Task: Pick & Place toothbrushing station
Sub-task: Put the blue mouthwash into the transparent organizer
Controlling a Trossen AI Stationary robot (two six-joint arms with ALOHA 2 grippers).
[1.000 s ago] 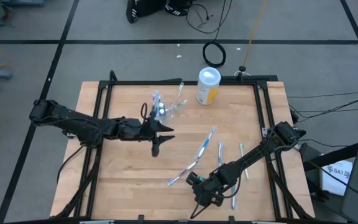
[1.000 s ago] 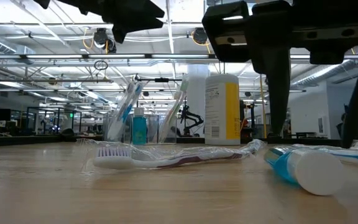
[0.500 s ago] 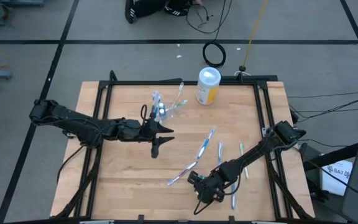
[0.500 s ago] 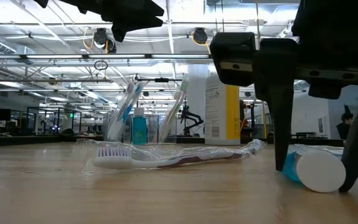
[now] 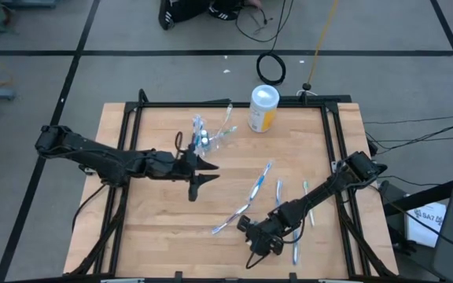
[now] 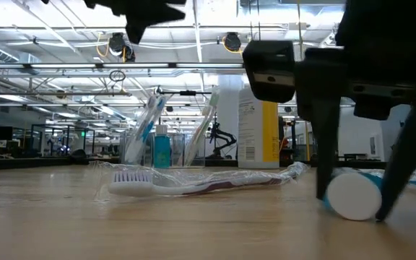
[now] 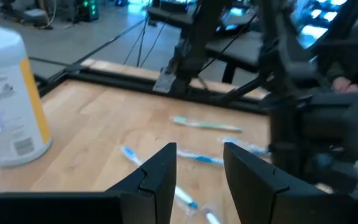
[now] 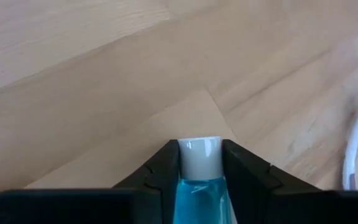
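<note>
A small teal toothpaste tube (image 8: 199, 193) with a white cap lies on the wooden table near its near edge. My right gripper (image 5: 259, 242) is shut on it. A clear cup (image 5: 204, 138) at the far middle holds a few toothbrushes and a teal tube. Several loose toothbrushes lie between the two, one of them (image 5: 258, 182) near the table's middle. A wrapped toothbrush (image 6: 193, 182) lies flat in the low view. My left gripper (image 5: 198, 178) hovers above the table's middle, near the cup, open with nothing between its fingers (image 7: 160, 177). My right gripper pinches the tube at its white cap (image 8: 199, 152) between its two fingers (image 8: 166, 171), one on each side. The fingers slant down from above and stand steeply across the tube. The tube lies on the table, its cap (image 6: 351, 196) toward the near edge.
A taller yellow canister with a white lid (image 5: 263, 108) stands at the far edge, right of the cup. A black frame (image 5: 333, 157) runs round the table top. Bare wood lies at the near left.
My right gripper has sunk to the table over the toothpaste tube. Its fingers have then drawn together onto the white cap. The tube has stayed on the table.
</note>
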